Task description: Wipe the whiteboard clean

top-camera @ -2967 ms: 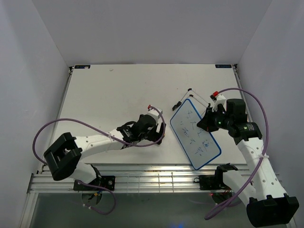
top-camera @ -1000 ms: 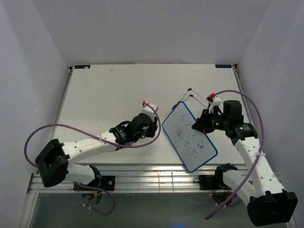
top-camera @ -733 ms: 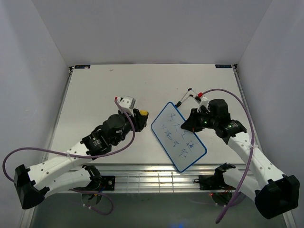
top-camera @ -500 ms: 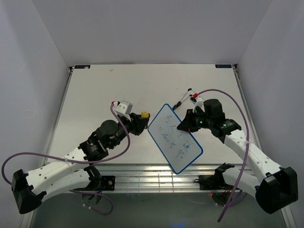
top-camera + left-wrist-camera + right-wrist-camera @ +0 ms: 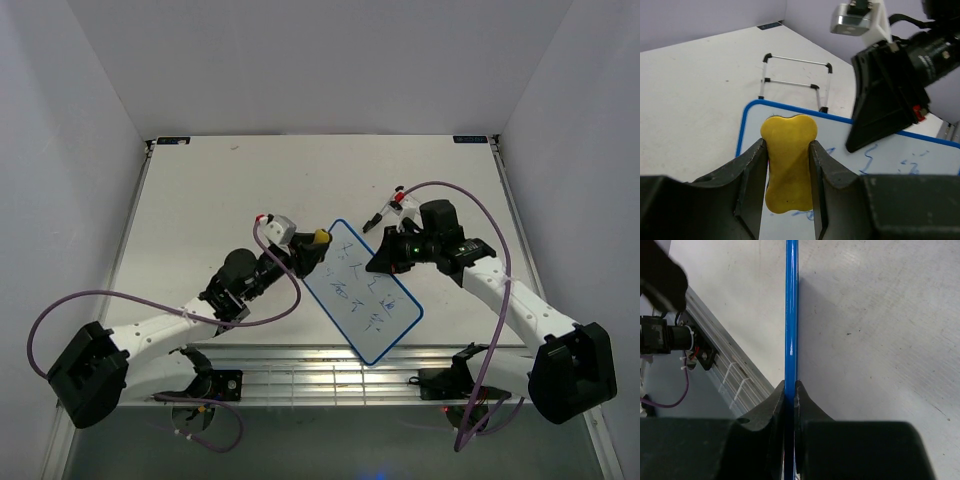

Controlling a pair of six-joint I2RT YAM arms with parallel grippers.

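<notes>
The whiteboard (image 5: 362,292), blue-rimmed and covered in blue scribbles, is held tilted over the table's front middle. My right gripper (image 5: 384,256) is shut on its right edge; in the right wrist view the blue rim (image 5: 791,315) runs edge-on between the jaws of the right gripper (image 5: 790,386). My left gripper (image 5: 306,246) is shut on a yellow peanut-shaped eraser (image 5: 320,238) at the board's upper left corner. In the left wrist view the eraser (image 5: 789,167) sits in the left gripper (image 5: 787,145) over the whiteboard (image 5: 885,162), above some scribbles.
A thin metal stand (image 5: 381,215) with black feet lies on the table behind the board, also in the left wrist view as a wire stand (image 5: 795,82). An aluminium rail (image 5: 300,362) runs along the table's front edge. Walls close in the left, back and right.
My left arm has lifted the eraser off the table and brought it to the board's upper corner. My right arm has carried the board leftward toward the middle.
</notes>
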